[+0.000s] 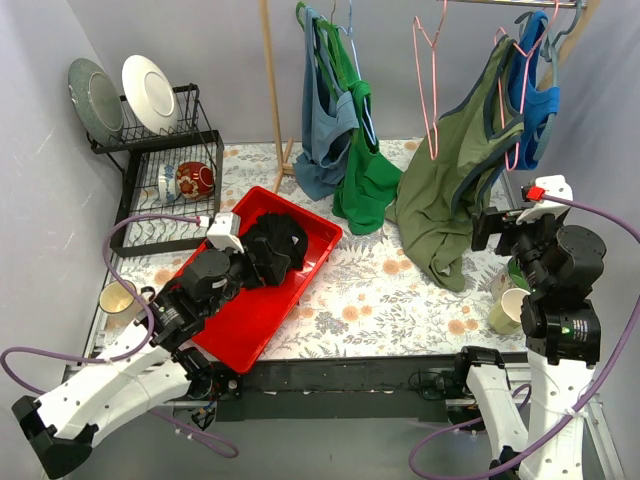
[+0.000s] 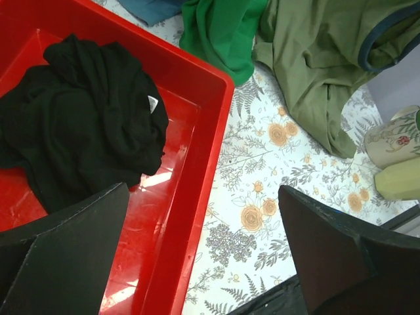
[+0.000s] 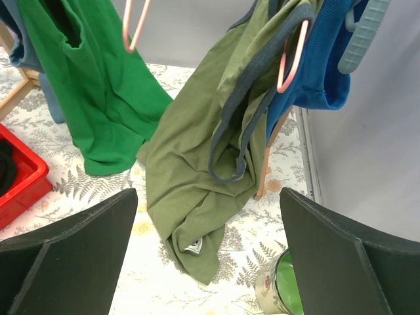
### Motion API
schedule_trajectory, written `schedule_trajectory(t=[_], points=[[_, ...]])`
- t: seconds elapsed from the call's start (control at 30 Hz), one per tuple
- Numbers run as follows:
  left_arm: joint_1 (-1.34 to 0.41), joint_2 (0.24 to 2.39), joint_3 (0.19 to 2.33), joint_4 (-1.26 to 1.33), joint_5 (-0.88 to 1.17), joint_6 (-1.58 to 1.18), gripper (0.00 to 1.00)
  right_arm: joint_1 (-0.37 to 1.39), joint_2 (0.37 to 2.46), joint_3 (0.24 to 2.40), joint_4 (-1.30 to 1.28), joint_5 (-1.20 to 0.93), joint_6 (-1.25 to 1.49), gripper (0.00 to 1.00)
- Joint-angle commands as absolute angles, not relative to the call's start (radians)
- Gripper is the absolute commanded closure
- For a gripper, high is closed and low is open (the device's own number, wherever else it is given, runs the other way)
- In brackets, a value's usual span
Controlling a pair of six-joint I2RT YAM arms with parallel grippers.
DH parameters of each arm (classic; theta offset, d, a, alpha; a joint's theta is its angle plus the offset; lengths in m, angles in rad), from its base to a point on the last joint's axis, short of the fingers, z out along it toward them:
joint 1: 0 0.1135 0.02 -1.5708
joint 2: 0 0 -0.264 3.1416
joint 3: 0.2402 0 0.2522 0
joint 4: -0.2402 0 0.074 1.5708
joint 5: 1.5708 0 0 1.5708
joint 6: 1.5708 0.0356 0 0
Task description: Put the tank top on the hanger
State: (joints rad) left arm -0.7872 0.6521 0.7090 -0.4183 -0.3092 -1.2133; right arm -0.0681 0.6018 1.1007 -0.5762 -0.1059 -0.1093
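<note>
The black tank top lies crumpled in the far end of a red tray; it also shows in the left wrist view. My left gripper is open and empty, high over the inside of the tray, just short of the black fabric. In the left wrist view the tray's right rim shows between the jaws. An empty pink wire hanger hangs on the rail at the back; its lower tip shows in the right wrist view. My right gripper is open and empty, facing the hanging clothes.
An olive green top, a bright green top, a blue-grey top and a blue top hang from the rail. A dish rack stands back left. A mug sits left, cups sit right.
</note>
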Motion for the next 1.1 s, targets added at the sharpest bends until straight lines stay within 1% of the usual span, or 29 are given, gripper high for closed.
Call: schedule_trajectory(t=[0.0,0.13,0.23,0.3,0.37,0.5,0.53,0.6,0.63,0.7,0.77,0.8,0.83,0.87,0.9,0.93,1.0,1.03,1.07], points=[[-0.779,0.687,0.681,-0.362,-0.291,-1.227,0.02,-0.072,0.594,1.097,-0.534,-0.159,-0.107,0.02],[-0.767,0.735,0.658,-0.322,-0.302,-1.253,0.02,-0.072,0.6,1.077,-0.538,-0.225,-0.126,0.03],[-0.74,0.782,0.646,-0.281,-0.302,-1.291,0.02,-0.072,0.61,1.052,-0.555,-0.345,-0.21,0.04],[-0.718,0.833,0.64,-0.253,-0.292,-1.315,0.02,-0.072,0.621,1.033,-0.589,-0.516,-0.349,0.05],[-0.674,0.876,0.644,-0.244,-0.273,-1.351,0.02,-0.072,0.646,1.009,-0.638,-0.689,-0.412,0.05],[-0.595,1.046,0.713,-0.264,-0.206,-1.41,0.02,-0.072,0.704,0.947,-0.65,-0.776,-0.442,0.05],[-0.585,1.124,0.733,-0.273,-0.216,-1.419,0.03,-0.072,0.718,0.927,-0.637,-0.775,-0.443,0.06],[-0.581,1.192,0.784,-0.284,-0.225,-1.422,0.08,-0.072,0.719,0.913,-0.624,-0.767,-0.446,0.06],[-0.58,1.26,0.798,-0.285,-0.251,-1.424,0.1,-0.072,0.718,0.904,-0.617,-0.764,-0.448,0.06],[-0.575,1.328,0.843,-0.284,-0.279,-1.414,0.21,-0.072,0.712,0.879,-0.603,-0.767,-0.446,0.06],[-0.568,1.421,0.879,-0.297,-0.317,-1.407,0.29,-0.072,0.707,0.861,-0.601,-0.762,-0.448,0.06],[-0.566,1.449,0.893,-0.304,-0.328,-1.399,0.41,-0.072,0.703,0.854,-0.6,-0.761,-0.449,0.06],[-0.565,1.471,0.92,-0.31,-0.336,-1.394,0.47,-0.072,0.703,0.851,-0.601,-0.758,-0.451,0.05],[-0.565,1.509,0.929,-0.325,-0.353,-1.394,0.55,-0.072,0.7,0.841,-0.6,-0.756,-0.454,0.05],[-0.565,1.517,0.939,-0.33,-0.359,-1.391,0.74,-0.072,0.698,0.838,-0.601,-0.755,-0.456,0.05],[-0.565,1.522,0.949,-0.336,-0.359,-1.388,0.85,-0.071,0.692,0.836,-0.6,-0.753,-0.456,0.05],[-0.565,1.494,0.953,-0.342,-0.341,-1.375,0.96,-0.072,0.689,0.83,-0.601,-0.75,-0.462,0.05],[-0.565,1.474,0.959,-0.342,-0.333,-1.359,1.0,-0.071,0.689,0.828,-0.6,-0.749,-0.465,0.05],[-0.565,1.453,0.965,-0.351,-0.327,-1.348,1.0,-0.072,0.687,0.828,-0.603,-0.749,-0.468,0.05]])
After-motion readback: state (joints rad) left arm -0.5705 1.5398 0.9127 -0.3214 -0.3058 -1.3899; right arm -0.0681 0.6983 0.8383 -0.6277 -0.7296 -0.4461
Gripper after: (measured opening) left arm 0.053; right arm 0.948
